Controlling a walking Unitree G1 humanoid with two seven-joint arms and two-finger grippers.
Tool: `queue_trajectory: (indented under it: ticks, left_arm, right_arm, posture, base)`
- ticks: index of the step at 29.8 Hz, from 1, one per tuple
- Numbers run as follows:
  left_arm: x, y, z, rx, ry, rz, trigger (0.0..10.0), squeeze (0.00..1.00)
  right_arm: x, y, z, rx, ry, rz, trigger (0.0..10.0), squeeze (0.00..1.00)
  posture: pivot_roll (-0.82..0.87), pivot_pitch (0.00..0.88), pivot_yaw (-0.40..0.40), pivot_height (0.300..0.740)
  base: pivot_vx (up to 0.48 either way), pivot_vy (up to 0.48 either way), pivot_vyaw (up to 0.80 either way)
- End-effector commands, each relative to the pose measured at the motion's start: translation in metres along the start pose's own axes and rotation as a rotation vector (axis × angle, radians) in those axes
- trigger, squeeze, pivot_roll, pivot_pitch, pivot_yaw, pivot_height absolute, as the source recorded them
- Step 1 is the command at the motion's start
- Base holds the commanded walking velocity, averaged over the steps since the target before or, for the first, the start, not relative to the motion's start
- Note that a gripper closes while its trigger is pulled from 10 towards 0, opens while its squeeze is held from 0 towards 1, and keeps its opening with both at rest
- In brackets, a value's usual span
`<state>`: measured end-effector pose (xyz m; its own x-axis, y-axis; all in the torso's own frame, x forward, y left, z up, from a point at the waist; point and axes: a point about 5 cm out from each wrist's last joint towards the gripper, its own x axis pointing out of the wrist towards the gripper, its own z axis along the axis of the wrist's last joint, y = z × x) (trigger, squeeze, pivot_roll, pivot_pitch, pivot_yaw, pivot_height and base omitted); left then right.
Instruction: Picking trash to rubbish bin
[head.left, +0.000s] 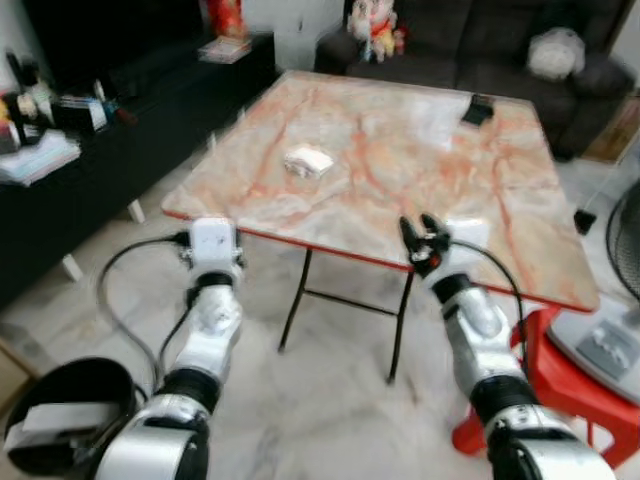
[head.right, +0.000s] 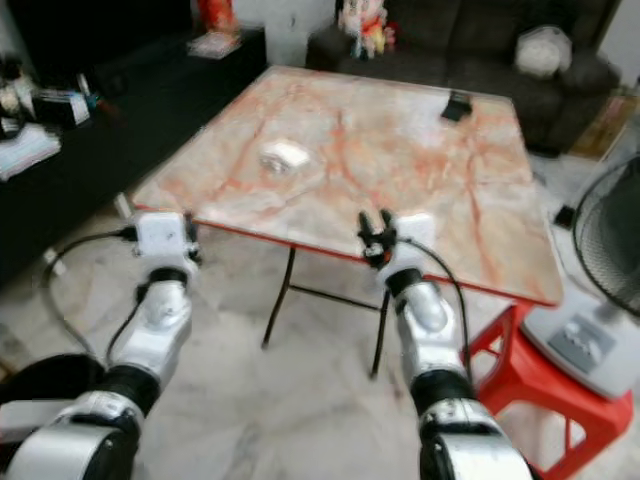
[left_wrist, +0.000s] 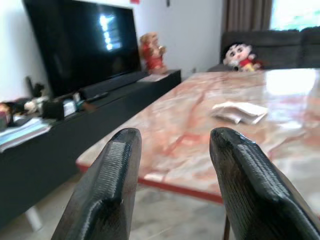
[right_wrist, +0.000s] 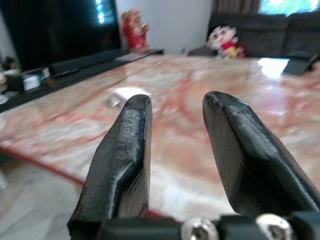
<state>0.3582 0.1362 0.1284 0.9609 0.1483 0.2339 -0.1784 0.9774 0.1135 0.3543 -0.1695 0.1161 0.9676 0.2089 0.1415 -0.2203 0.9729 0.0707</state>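
A crumpled white piece of trash (head.left: 308, 161) lies on the marble-patterned table (head.left: 400, 190), left of its middle; the left wrist view has the same trash (left_wrist: 239, 111) ahead on the tabletop. My right gripper (head.left: 424, 240) is raised at the table's near edge, open and holding nothing. My left gripper (left_wrist: 172, 155) is open too, held just short of the table's near left corner. A black rubbish bin (head.left: 60, 415) with a white scrap inside stands on the floor at the lower left, beside my left arm.
A small black object (head.left: 479, 109) lies at the table's far right. A red plastic stool (head.left: 560, 390) stands under the table's right corner, a fan (head.left: 625, 250) beyond it. A black TV console (head.left: 110, 130) runs along the left; a dark sofa (head.left: 480, 40) stands behind.
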Motion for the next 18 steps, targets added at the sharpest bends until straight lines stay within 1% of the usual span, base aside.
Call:
queue_trajectory:
  ticks: [1, 6, 12, 14, 16, 17, 18]
  left_arm:
    - [0.0046, 0.0093, 0.0023, 0.012, -0.007, 0.023, 10.0, 0.00]
    - [0.0045, 0.0085, 0.0023, 0.011, -0.007, 0.019, 10.0, 0.00]
    - [0.0042, 0.0072, 0.0026, 0.008, -0.008, 0.016, 10.0, 0.00]
    - [0.0042, 0.0070, 0.0027, 0.008, -0.009, 0.015, 10.0, 0.00]
    - [0.0043, 0.0070, 0.0030, 0.008, -0.009, 0.015, 10.0, 0.00]
    - [0.0044, 0.0071, 0.0031, 0.008, -0.010, 0.015, 10.0, 0.00]
    - [0.0046, 0.0072, 0.0033, 0.008, -0.010, 0.016, 10.0, 0.00]
  right_arm:
    - [0.0072, 0.0084, 0.0066, 0.014, -0.028, 0.020, 10.0, 0.00]
    - [0.0072, 0.0087, 0.0069, 0.016, -0.030, 0.021, 10.0, 0.00]
    - [0.0065, 0.0092, 0.0080, -0.003, -0.040, 0.032, 10.0, 0.00]
    - [0.0065, 0.0102, 0.0088, -0.015, -0.047, 0.043, 10.0, 0.00]
    - [0.0065, 0.0110, 0.0091, -0.021, -0.048, 0.047, 10.0, 0.00]
    - [0.0065, 0.0112, 0.0088, -0.014, -0.048, 0.045, 10.0, 0.00]
    - [0.0065, 0.0106, 0.0080, 0.007, -0.044, 0.036, 10.0, 0.00]
  posture:
    - [-0.05, 0.000, -0.059, 0.740]
    - [-0.05, 0.000, -0.058, 0.740]
    - [-0.05, 0.000, -0.057, 0.740]
    - [-0.05, 0.000, -0.057, 0.740]
    - [-0.05, 0.000, -0.058, 0.740]
    - [-0.05, 0.000, -0.058, 0.740]
    - [-0.05, 0.000, -0.059, 0.740]
  base:
    - [0.330, 0.000, 0.00]
    - [0.332, 0.000, 0.00]
    - [0.343, 0.000, 0.00]
    - [0.371, 0.000, 0.49]
    - [0.373, 0.000, 0.80]
    - [0.386, 0.000, 0.80]
    - [0.390, 0.000, 0.00]
